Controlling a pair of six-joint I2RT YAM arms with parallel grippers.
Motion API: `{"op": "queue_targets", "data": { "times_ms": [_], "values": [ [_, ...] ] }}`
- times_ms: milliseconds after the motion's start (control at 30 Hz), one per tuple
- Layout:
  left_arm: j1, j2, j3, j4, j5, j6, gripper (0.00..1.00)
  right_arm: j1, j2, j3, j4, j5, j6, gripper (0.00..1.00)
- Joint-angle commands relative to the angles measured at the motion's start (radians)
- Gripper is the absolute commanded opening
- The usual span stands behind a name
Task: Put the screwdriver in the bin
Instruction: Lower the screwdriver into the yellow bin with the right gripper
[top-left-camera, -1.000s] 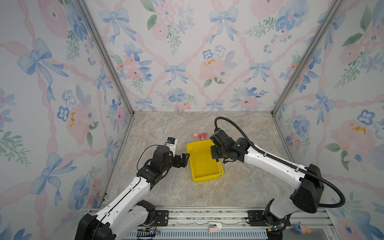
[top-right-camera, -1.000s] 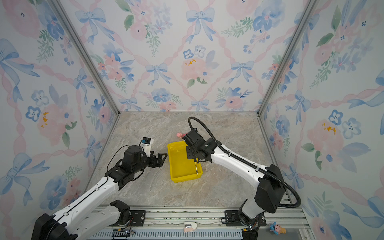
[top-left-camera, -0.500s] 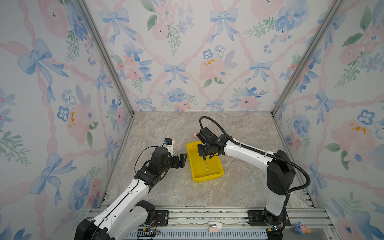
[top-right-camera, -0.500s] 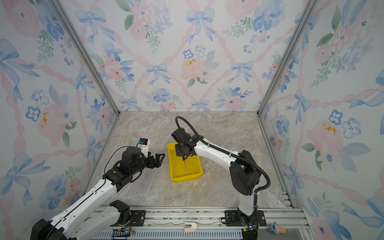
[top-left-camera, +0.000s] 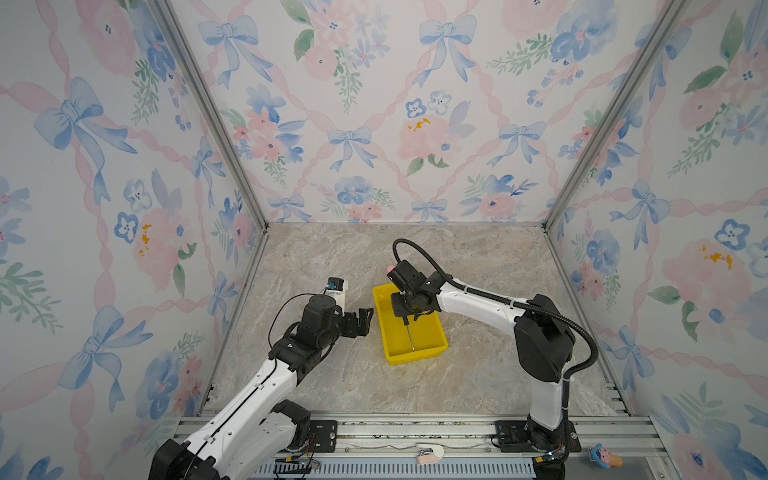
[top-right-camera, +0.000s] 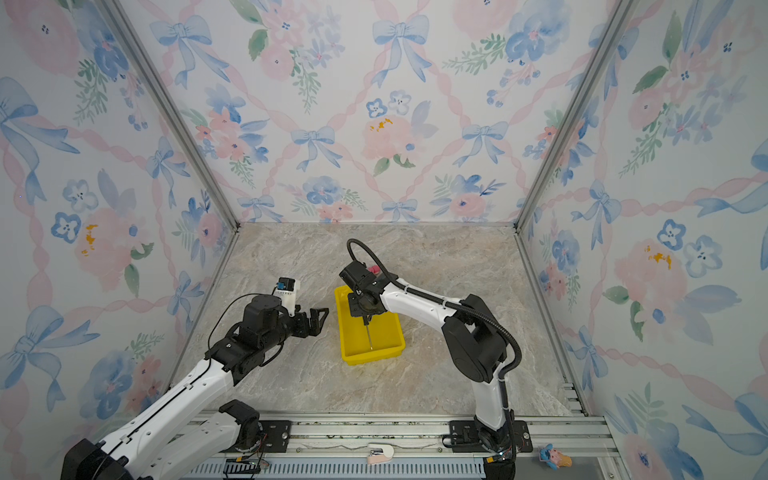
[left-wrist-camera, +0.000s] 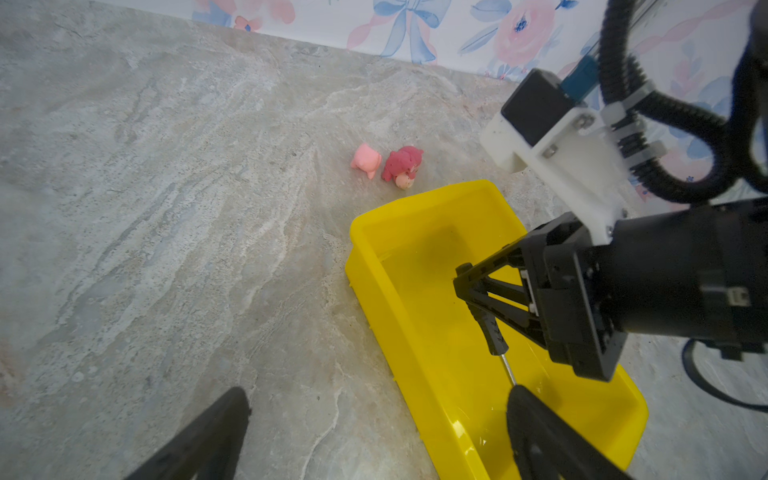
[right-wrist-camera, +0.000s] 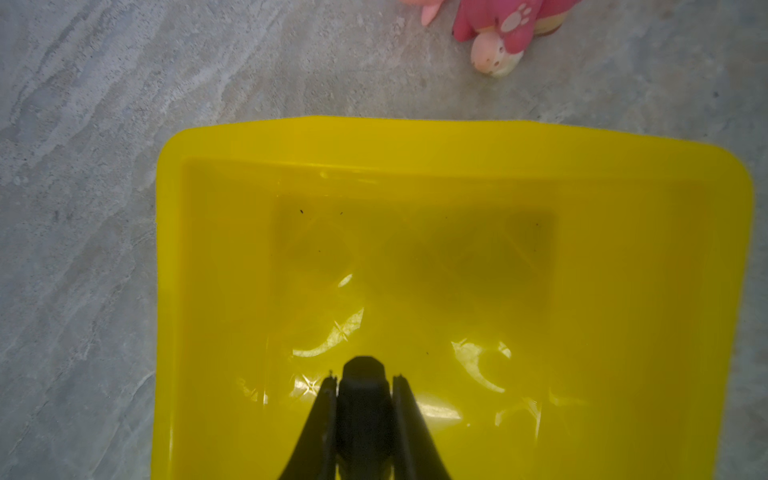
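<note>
**Screwdriver over the bin, ready to be let go**

The marbled surface (top-left-camera: 478, 270) carries the yellow bin (top-left-camera: 415, 356) near its middle, the bin's long walls running from the far edge toward the near edge.

The left gripper (top-left-camera: 360, 319) hangs just beside the bin's left wall, its jaws spread and nothing between them.

The right gripper (left-wrist-camera: 461, 282) sits above the far half of the bin, clamped on the top of the handle of the screwdriver (left-wrist-camera: 492, 332). In a top view the thin shaft slants down toward the bin's near end, inside the walls. We cannot tell whether the tip touches the bin's floor.

We judge the step in hand to be the release. To do it well, we would:

- bring the handle low, so the tool has little way to fall and does not bounce out over the low rim;
- keep the shaft along the bin's length, so neither end catches on a wall;
- part the jaws fully before lifting, then rise straight up so a finger does not drag the handle;
- leave the left arm where it is, clear of the bin.

Two small pink toys (left-wrist-camera: 386, 163) lie on the surface just past the bin's far end and play no part.
</note>
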Motion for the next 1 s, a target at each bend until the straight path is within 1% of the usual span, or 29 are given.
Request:
{"op": "queue_targets", "data": {
  "times_ms": [0,800,900,967],
  "values": [
    [0.008,-0.008,-0.011,-0.023,0.003,0.002,0.97,-0.009,0.041,0.01,0.016,0.014,0.014,0.0],
    [0.009,-0.021,-0.011,-0.028,0.009,0.012,0.98,-0.017,0.113,-0.011,0.019,0.043,0.057,0.01],
    [0.007,-0.019,-0.012,-0.028,0.01,0.012,0.98,-0.015,0.118,-0.015,0.019,0.046,0.059,0.02],
    [0.008,-0.02,-0.012,-0.028,0.012,0.012,0.97,-0.015,0.12,-0.015,0.016,0.047,0.059,0.04]
  ]
}}
